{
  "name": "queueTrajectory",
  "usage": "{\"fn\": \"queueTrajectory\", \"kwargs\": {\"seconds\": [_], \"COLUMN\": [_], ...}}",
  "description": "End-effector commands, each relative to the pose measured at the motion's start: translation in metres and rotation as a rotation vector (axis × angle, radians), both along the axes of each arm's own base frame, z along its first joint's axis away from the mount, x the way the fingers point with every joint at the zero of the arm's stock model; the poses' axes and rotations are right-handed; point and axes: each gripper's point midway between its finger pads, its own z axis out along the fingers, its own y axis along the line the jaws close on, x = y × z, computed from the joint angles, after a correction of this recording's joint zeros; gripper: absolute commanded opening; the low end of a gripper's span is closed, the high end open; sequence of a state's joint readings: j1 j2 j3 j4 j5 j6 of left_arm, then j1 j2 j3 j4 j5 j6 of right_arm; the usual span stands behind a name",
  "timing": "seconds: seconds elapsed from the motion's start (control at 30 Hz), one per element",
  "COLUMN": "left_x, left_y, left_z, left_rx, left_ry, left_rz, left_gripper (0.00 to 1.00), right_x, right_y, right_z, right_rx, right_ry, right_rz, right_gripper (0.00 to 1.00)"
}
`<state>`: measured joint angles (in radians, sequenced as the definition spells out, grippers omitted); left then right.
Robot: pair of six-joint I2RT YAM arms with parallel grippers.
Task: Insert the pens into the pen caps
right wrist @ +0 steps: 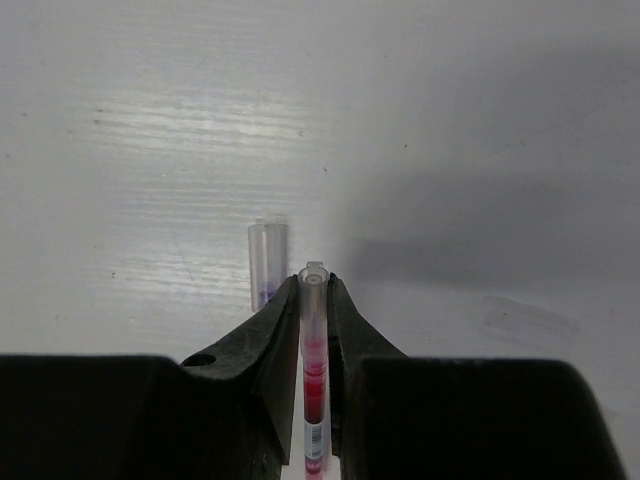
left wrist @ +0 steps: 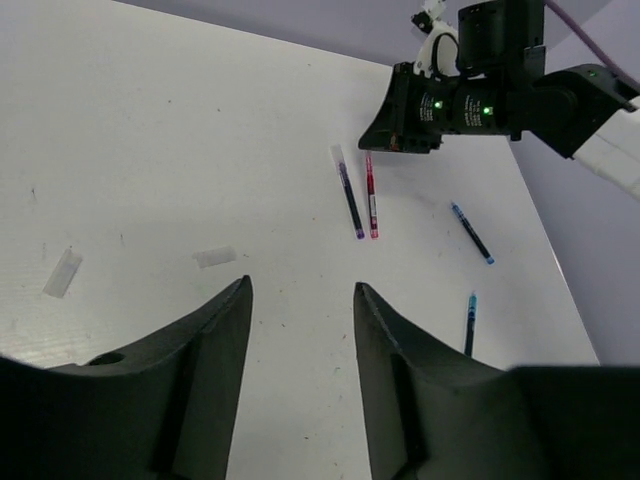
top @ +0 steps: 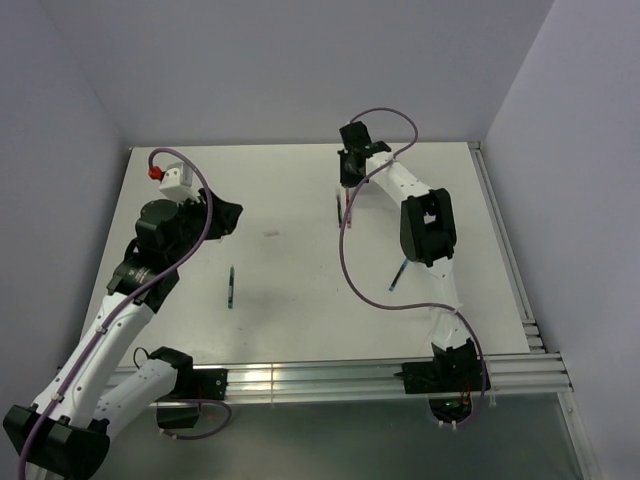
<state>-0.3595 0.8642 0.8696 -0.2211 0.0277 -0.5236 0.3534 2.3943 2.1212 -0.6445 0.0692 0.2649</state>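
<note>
Right gripper (right wrist: 315, 285) pinches the red pen (right wrist: 316, 390) near the table's far edge; its end is already in the clear pen cap (right wrist: 528, 318), so open the gripper and let it go.

Nothing is legible; tiny marks on the red pen (right wrist: 316, 380) are too blurred.

Middle of table (top: 290, 200): open room between the arms.
Far right: right arm (top: 425, 220) reaches down beside purple pen (left wrist: 349, 200).
Near left: dark pen (top: 231, 288) lies flat.
</note>
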Motion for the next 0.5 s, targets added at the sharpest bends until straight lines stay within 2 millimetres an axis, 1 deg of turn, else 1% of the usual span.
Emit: {"fn": "queueTrajectory", "kwargs": {"seconds": [0.0, 0.03, 0.07, 0.1, 0.17, 0.3, 0.47], "left_x": [0.005, 0.006, 0.005, 0.007, 0.005, 0.006, 0.006], "left_y": [0.001, 0.004, 0.005, 0.011, 0.013, 0.013, 0.010], "left_z": [0.013, 0.010, 0.010, 0.010, 0.012, 0.010, 0.007], "left_rx": [-0.047, -0.050, -0.076, -0.073, -0.069, -0.057, -0.046], "left_ry": [-0.035, -0.023, -0.008, -0.010, -0.022, -0.016, -0.005], "left_rz": [0.014, 0.035, 0.053, 0.088, 0.091, 0.090, 0.072], "left_gripper": [0.48, 0.47, 0.53, 0.54, 0.53, 0.52, 0.53], "right_x": [0.007, 0.009, 0.009, 0.009, 0.010, 0.011, 0.012], "right_y": [-0.003, -0.003, -0.003, -0.003, -0.004, -0.005, -0.006], "right_z": [-0.004, -0.002, -0.003, -0.005, -0.005, -0.003, -0.007], "right_rx": [-0.032, -0.033, -0.034, -0.036, -0.039, -0.041, -0.041], "right_ry": [0.000, -0.005, -0.004, -0.001, 0.000, -0.005, 0.000], "right_rz": [0.005, 0.004, 0.005, 0.006, 0.009, 0.006, 0.008], "right_gripper": [0.00, 0.00, 0.00, 0.00, 0.00, 0.00, 0.00]}}
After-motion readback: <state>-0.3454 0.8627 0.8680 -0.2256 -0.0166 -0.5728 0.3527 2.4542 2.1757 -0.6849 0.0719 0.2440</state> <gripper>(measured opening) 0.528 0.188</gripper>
